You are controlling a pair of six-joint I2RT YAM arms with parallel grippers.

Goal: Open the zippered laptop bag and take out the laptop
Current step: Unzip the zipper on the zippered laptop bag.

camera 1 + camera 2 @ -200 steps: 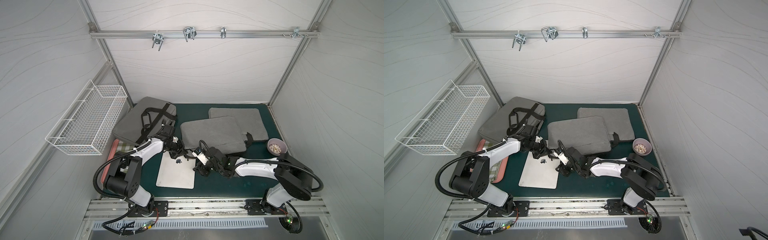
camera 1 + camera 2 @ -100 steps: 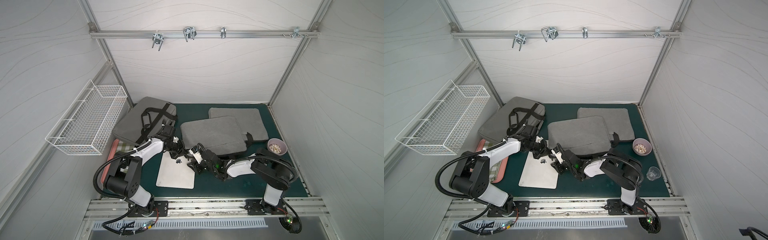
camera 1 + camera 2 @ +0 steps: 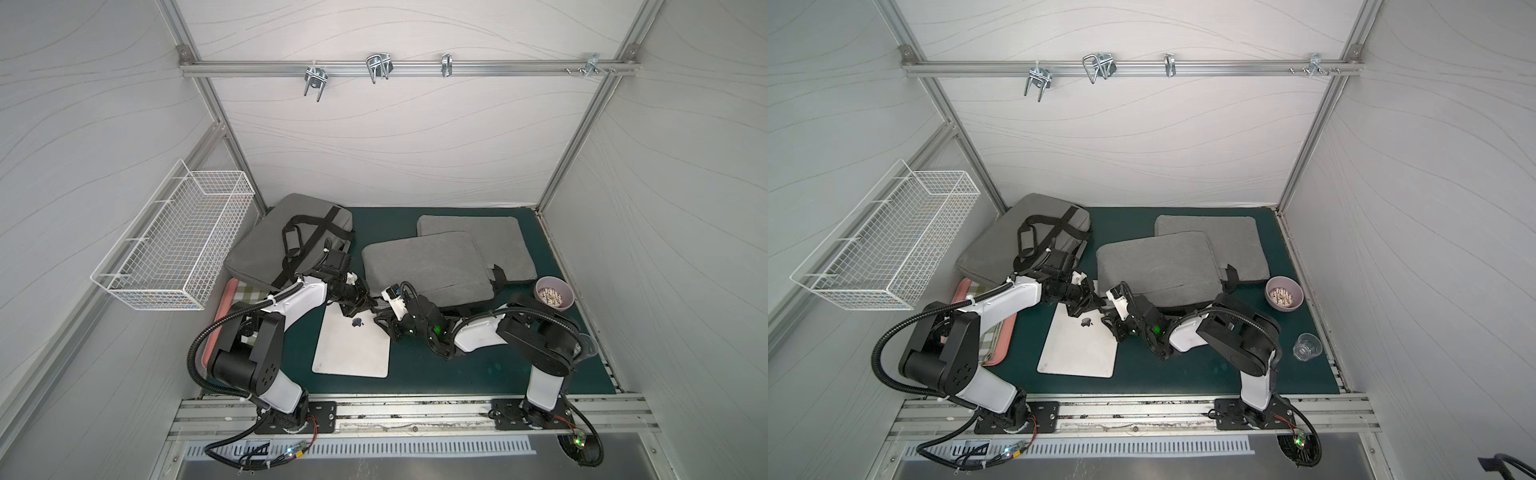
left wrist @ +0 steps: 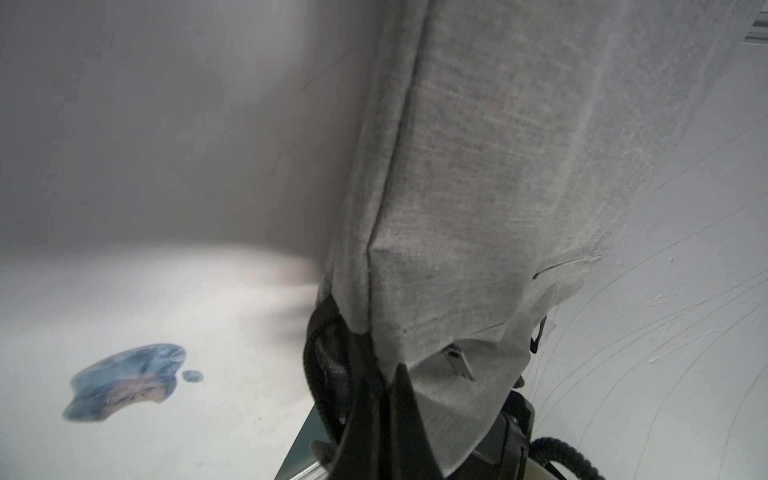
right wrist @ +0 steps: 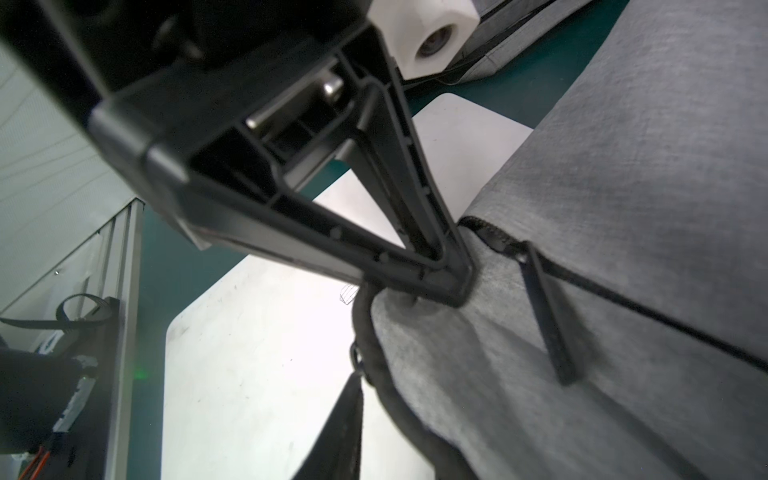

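In both top views the silver laptop is lying flat and bare on the green worktop, toward the middle of its front edge. Just behind it the grey laptop bag is sitting at the worktop's middle and overlapping a second grey bag toward the back edge. From above, the left tool and the right tool are meeting at the bag's near left corner, too small to read. The left wrist view is giving the detail: the left tool is clenched on the bag's corner fabric, with the laptop's logo showing beside it. The right wrist view is showing the zip pull, hanging loose just beside the left tool's fingertips, and the bag's corner overhanging the laptop. Of the right tool only one dark finger is showing there, but the tool is partly open. A glass is standing in plain sight near the right edge in a top view.
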